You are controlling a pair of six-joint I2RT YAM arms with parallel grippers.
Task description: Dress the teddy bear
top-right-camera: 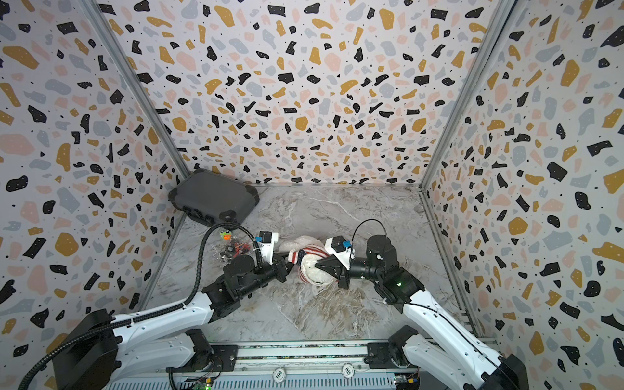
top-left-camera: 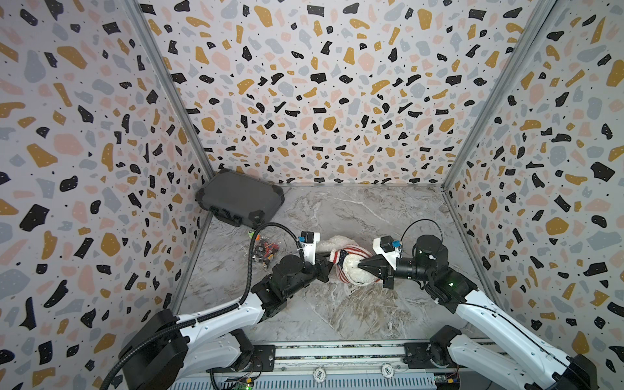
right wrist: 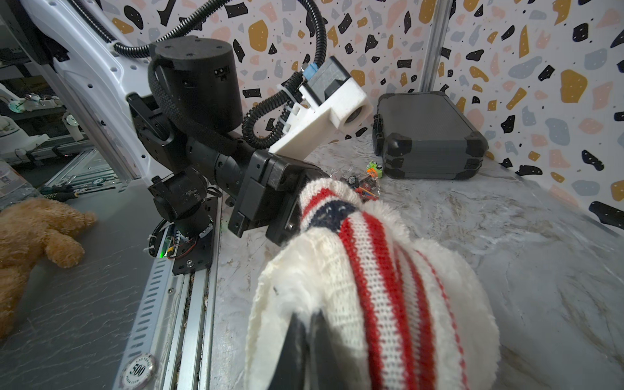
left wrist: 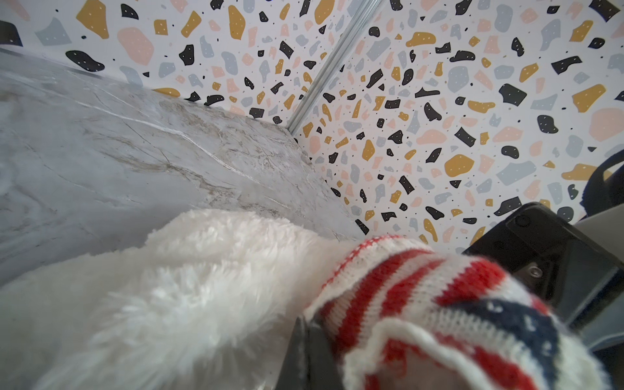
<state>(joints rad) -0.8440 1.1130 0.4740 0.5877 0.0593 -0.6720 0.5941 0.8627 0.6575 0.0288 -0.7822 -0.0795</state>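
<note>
Item: teddy bear (top-left-camera: 357,277), held up above the marble table (top-left-camera: 337,314) between both arms, with the striped knit sweater (top-left-camera: 351,252) only partly over it. Left gripper (left wrist: 305,354) is clamped on a sweater edge, right gripper on the bear's white fur. Handling: stretch the opening apart evenly, draw it along the body in short pulls, and keep the fur out of the pinch.
</note>
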